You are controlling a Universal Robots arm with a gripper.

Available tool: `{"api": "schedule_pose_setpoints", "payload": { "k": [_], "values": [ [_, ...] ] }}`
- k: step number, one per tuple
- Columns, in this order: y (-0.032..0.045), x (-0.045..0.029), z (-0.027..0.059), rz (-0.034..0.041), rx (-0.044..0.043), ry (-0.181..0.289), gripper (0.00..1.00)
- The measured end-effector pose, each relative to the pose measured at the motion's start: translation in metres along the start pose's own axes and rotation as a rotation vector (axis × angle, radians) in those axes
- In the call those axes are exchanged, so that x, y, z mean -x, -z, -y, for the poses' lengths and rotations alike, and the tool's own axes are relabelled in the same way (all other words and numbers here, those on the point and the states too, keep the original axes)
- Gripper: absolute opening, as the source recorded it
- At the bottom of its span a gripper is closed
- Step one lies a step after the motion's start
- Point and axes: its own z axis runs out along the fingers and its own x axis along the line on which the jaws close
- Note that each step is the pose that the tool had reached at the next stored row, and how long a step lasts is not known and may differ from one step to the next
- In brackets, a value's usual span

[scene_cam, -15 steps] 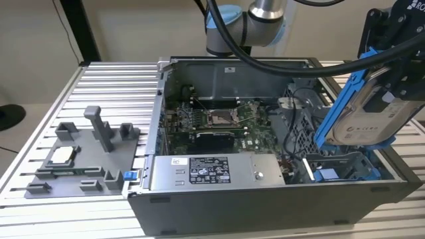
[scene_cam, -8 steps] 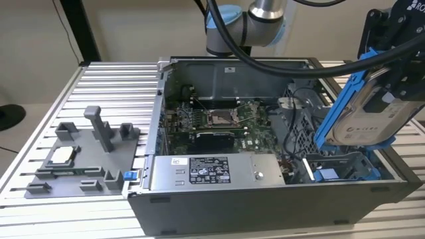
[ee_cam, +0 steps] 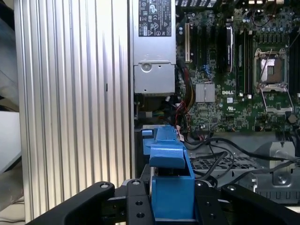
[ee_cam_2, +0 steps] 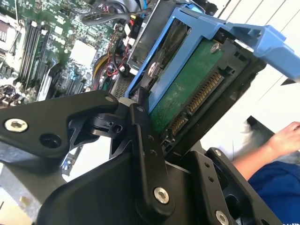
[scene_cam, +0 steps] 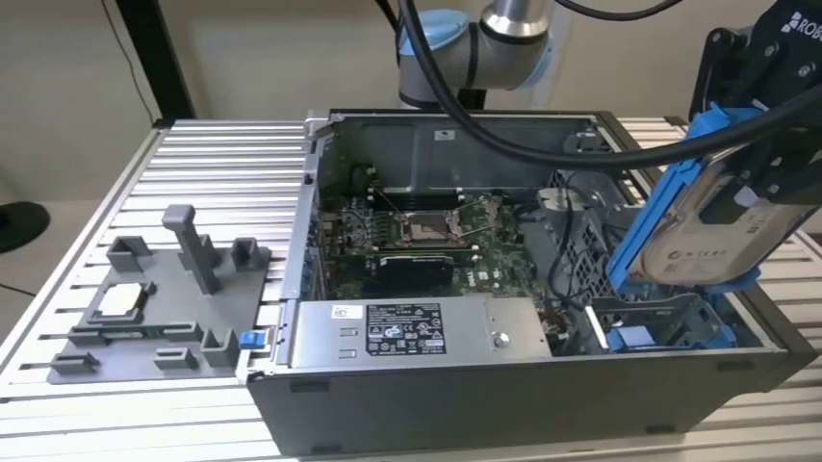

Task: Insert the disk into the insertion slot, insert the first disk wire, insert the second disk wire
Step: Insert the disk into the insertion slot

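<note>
My gripper (scene_cam: 765, 189) is shut on the disk (scene_cam: 710, 223), a silver-grey drive with a pale label in a bright blue carrier frame (scene_cam: 653, 197). The disk hangs tilted, steeply on edge, above the insertion slot (scene_cam: 657, 325), the perforated grey bay with blue rails in the case's front corner at the exterior view's right. The second wrist view shows the disk's green circuit board (ee_cam_2: 186, 90) and connector between my black fingers (ee_cam_2: 143, 136). In the first wrist view the blue carrier (ee_cam: 169, 180) sits between the fingers, with the perforated slot (ee_cam: 212, 165) beyond it.
The open computer case (scene_cam: 514, 395) lies on a slatted aluminium table (scene_cam: 218, 164). A silver power supply box (scene_cam: 414, 332) sits beside the slot. Black cables (ee_cam: 225, 152) cross the bay. A grey fixture tray (scene_cam: 161, 308) is at the exterior view's left. A person's hand (ee_cam_2: 287, 136) is near.
</note>
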Motion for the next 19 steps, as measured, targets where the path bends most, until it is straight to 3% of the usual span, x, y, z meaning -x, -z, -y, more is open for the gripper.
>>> {"api": "schedule_pose_setpoints", "payload": {
  "k": [8,19],
  "values": [
    [-0.0068,0.0006,0.0118,0.0012,0.007,-0.003,0.0],
    [-0.0077,0.0006,0.0122,0.0021,0.0072,-0.017,0.0]
  ]
}}
